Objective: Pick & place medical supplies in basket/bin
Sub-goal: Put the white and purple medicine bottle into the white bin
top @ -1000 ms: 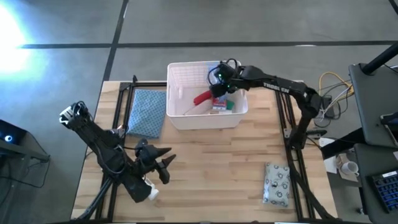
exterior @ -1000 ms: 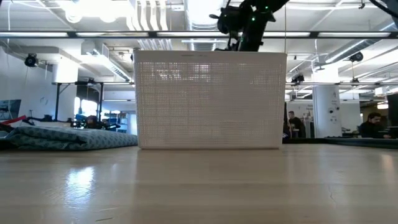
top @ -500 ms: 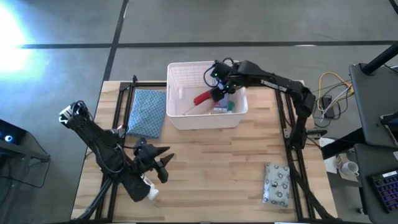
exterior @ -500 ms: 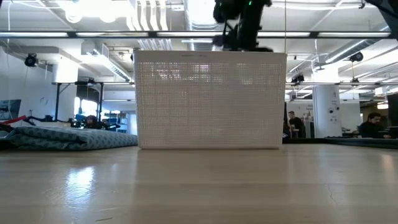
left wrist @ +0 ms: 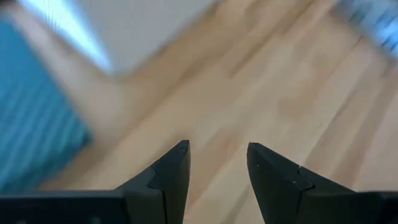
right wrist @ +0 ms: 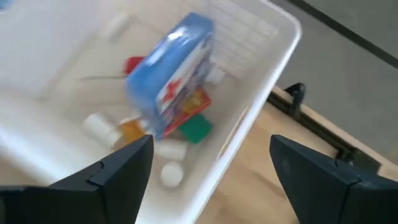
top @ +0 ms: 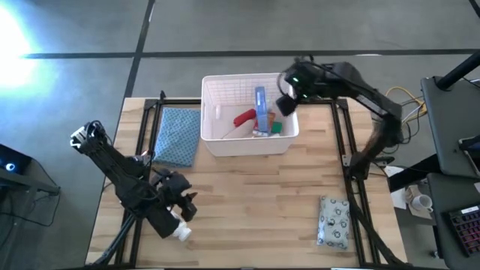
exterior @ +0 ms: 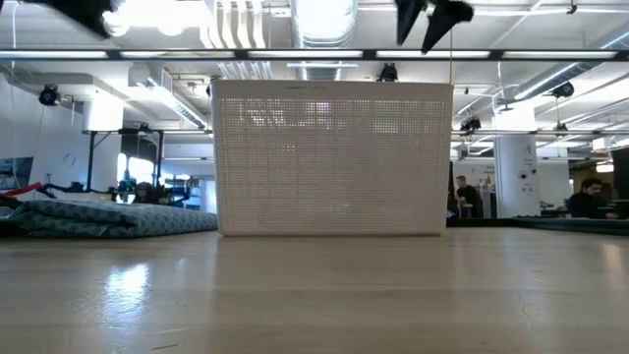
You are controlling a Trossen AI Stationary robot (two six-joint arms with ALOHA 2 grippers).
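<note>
The white slotted basket (top: 219, 144) stands at the table's far middle. In it the flat blue pack (top: 260, 106) lies tilted on small coloured boxes, among them a green box (top: 276, 129). A red tube (top: 244, 118) and a white bottle (right wrist: 99, 127) are beside them. My right gripper (top: 287, 101) hovers open above the basket's right wall and touches nothing; its wrist view looks down at the blue pack (right wrist: 171, 74). The grey-white patterned pouch (top: 334, 220) lies flat near the table's near right corner. My left gripper (top: 184, 207) is open over the near left of the table.
A blue textured cloth (top: 178, 135) lies flat left of the basket. Black frame rails run along the table's left and right sides. Bare wood (top: 262, 195) stretches between the basket, the left arm and the pouch. People sit in the room beyond the table.
My right gripper has risen out of the basket and moved toward the table's right edge. The blue pack now shows tilted in the basket where the gripper stood. My left gripper has drawn back a little toward the near left corner and turned.
</note>
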